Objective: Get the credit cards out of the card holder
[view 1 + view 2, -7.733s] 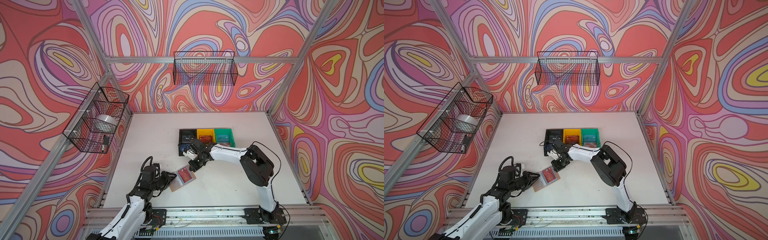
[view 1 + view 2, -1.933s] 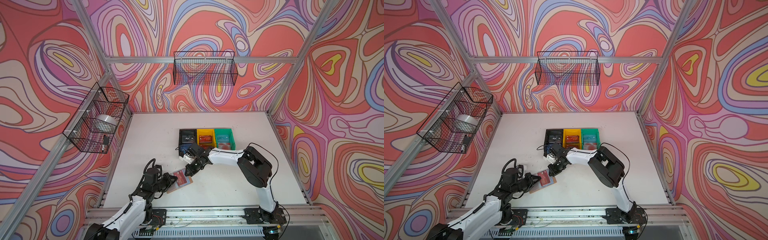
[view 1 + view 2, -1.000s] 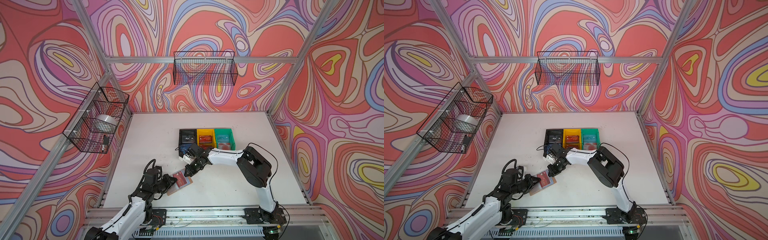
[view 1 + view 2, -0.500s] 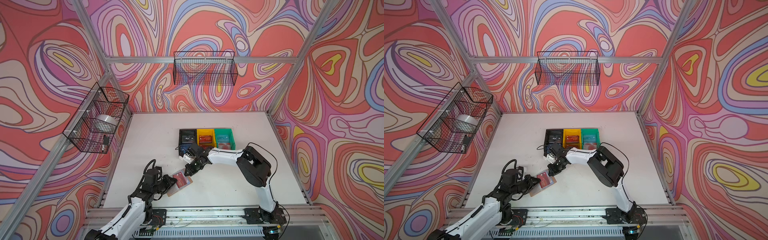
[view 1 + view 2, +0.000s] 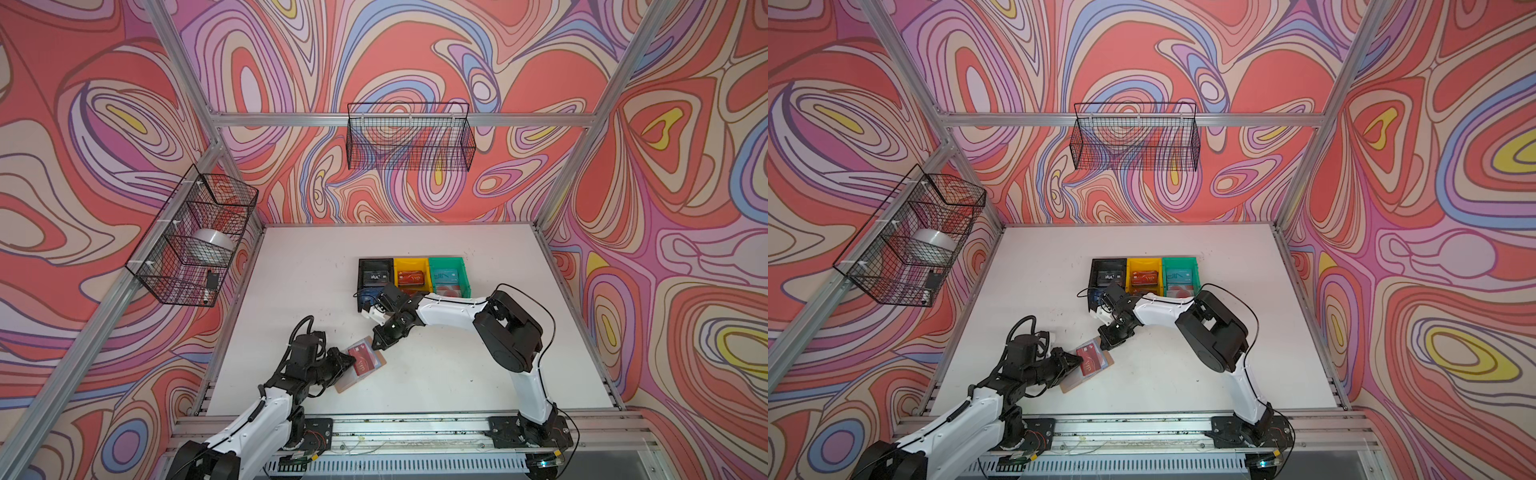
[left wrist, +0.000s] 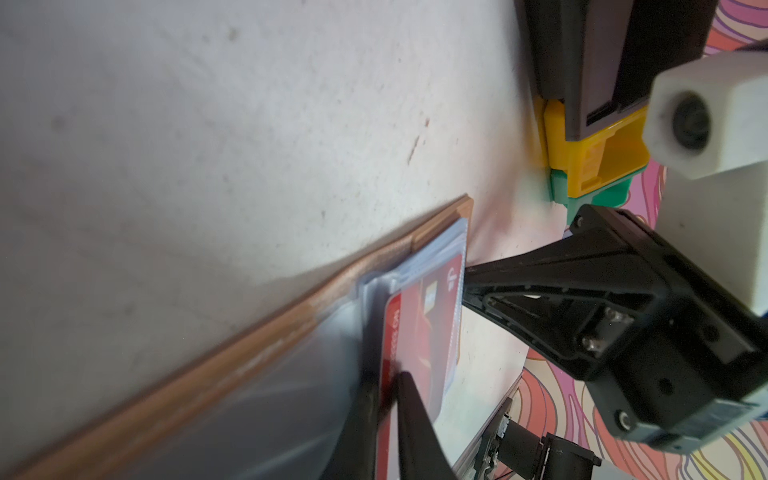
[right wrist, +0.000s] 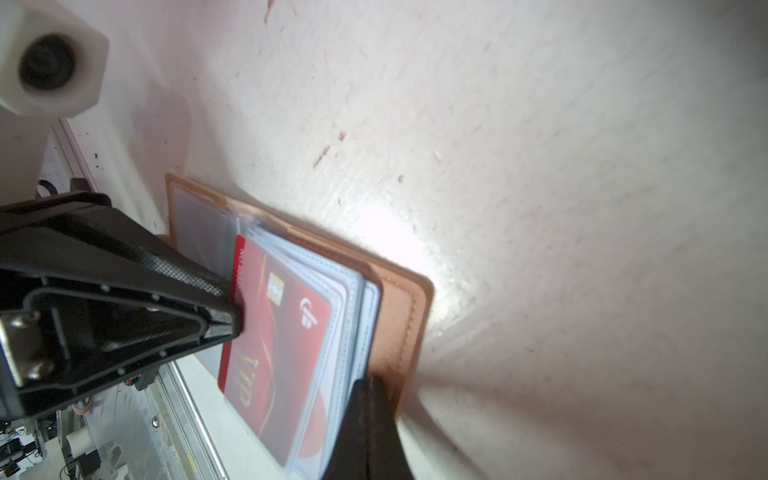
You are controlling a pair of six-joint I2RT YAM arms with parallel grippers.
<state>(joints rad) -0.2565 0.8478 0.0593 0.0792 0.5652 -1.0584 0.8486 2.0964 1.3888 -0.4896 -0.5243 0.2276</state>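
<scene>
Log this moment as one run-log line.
left gripper: shut on red VIP card | card: partly out of sleeve | right gripper: shut, tip on card holder | card holder: open on table

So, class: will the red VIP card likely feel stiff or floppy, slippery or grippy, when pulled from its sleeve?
Probably stiff: the red VIP card looks flat though the left hand pinches only one edge. Likely slippery: its face is glossy. The clear sleeve may drag on it.

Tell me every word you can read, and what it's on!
"VIP": red card in the brown card holder.
"Vip": dark card in the black bin.
Small print along the red card's edge: too blurred.
Orange-red card in the yellow bin, teal card in the green bin: "VIP" on both.
</scene>
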